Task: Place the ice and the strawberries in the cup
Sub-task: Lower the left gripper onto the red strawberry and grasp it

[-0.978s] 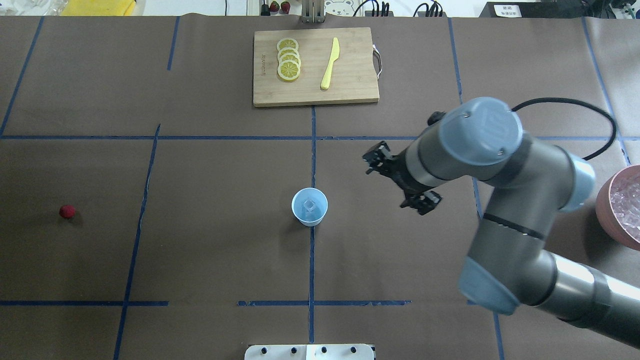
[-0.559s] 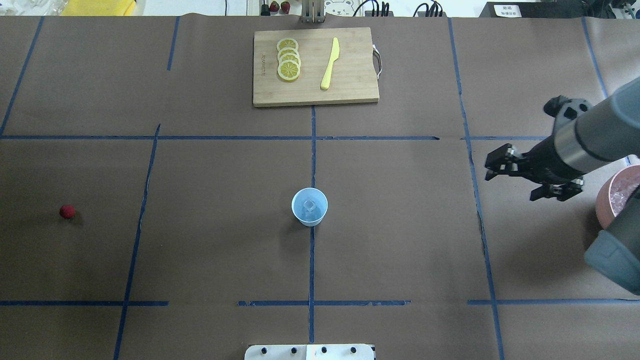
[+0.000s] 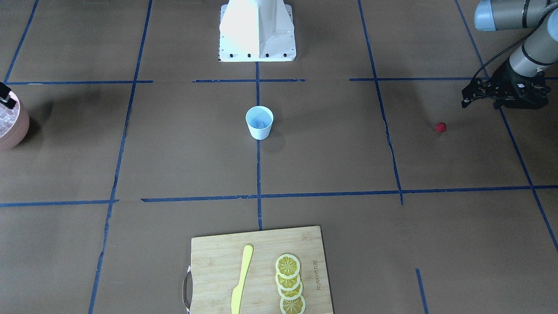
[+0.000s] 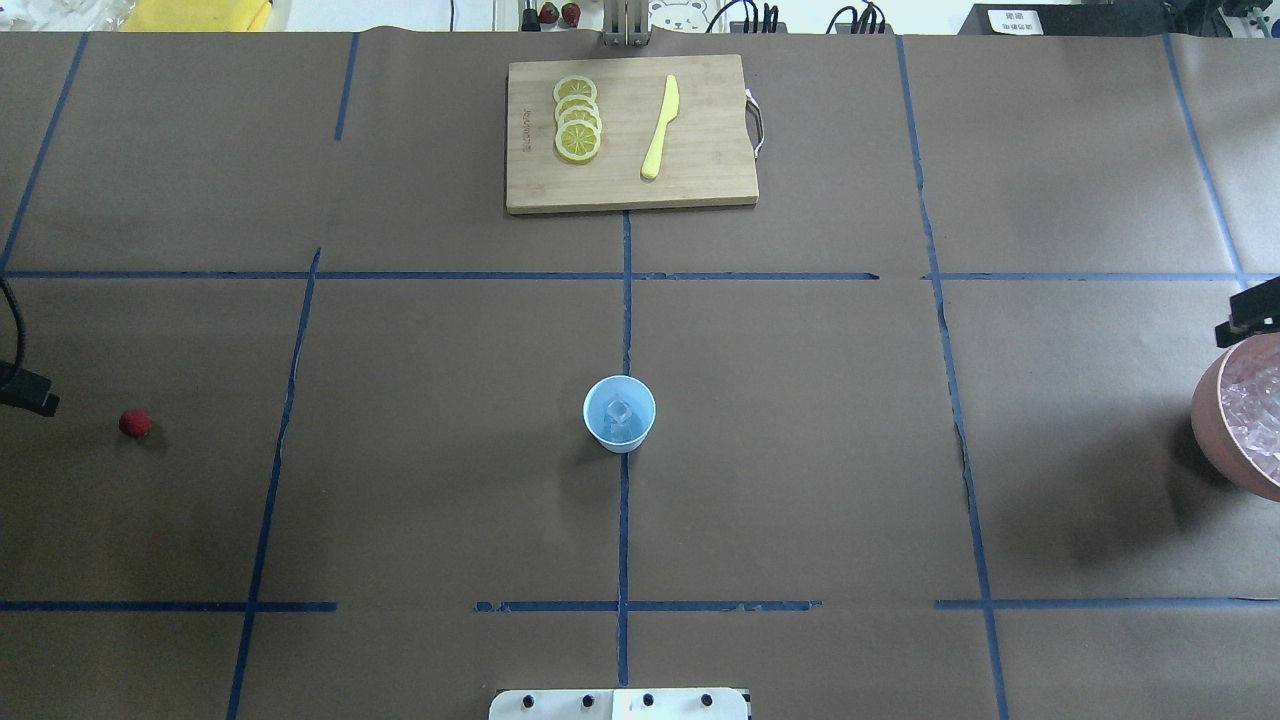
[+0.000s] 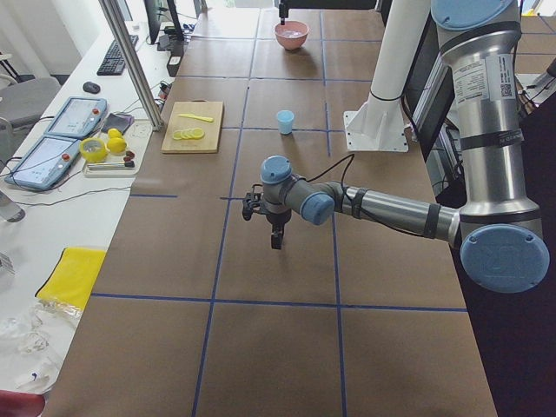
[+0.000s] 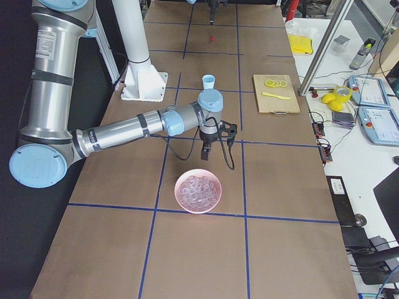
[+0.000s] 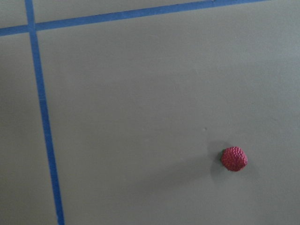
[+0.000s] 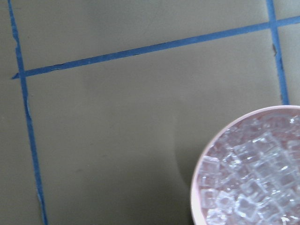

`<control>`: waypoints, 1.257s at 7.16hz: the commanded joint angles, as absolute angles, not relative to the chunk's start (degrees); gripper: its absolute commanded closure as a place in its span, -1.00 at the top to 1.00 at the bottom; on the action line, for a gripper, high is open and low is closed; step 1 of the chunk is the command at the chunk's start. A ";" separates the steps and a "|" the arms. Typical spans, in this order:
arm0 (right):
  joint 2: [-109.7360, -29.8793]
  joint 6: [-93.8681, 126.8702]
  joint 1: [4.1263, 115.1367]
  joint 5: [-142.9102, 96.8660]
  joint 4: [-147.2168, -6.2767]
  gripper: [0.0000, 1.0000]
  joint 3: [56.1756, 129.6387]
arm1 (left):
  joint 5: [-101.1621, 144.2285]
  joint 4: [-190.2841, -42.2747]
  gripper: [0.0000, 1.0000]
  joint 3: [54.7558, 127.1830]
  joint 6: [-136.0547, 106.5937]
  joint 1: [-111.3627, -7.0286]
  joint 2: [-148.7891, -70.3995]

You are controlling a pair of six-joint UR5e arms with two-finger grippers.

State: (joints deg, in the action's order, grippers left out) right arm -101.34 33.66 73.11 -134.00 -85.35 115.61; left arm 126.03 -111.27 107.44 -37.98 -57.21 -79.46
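Observation:
The white cup (image 4: 619,414) with a pale blue inside stands upright at the table's middle, with one clear ice cube (image 4: 621,410) in it; it also shows in the front view (image 3: 259,122). More ice fills the pink bowl (image 4: 1212,430) at the right edge. The small red strawberry (image 4: 134,423) lies on the paper at the far left and shows in the left wrist view (image 7: 234,158). My left gripper (image 3: 484,102) hovers beside and above it, jaws apart and empty. My right gripper (image 6: 209,149) hangs just beside the bowl's rim (image 8: 199,164); I cannot tell its state.
A wooden cutting board (image 4: 700,180) at the far middle carries lemon slices (image 4: 577,120) and a yellow knife (image 4: 660,128). The white robot base (image 3: 257,30) is on the near side. Blue tape lines cross the brown paper.
My right arm has swung right, from beside the cup to the pink bowl, almost out of the overhead view. A part of my left gripper has appeared at the left edge near the strawberry.

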 commanded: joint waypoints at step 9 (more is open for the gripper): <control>-105.03 18.90 79.45 -135.09 -85.08 1.00 113.64 | 121.73 -123.05 -0.37 96.15 -51.15 -48.16 -85.87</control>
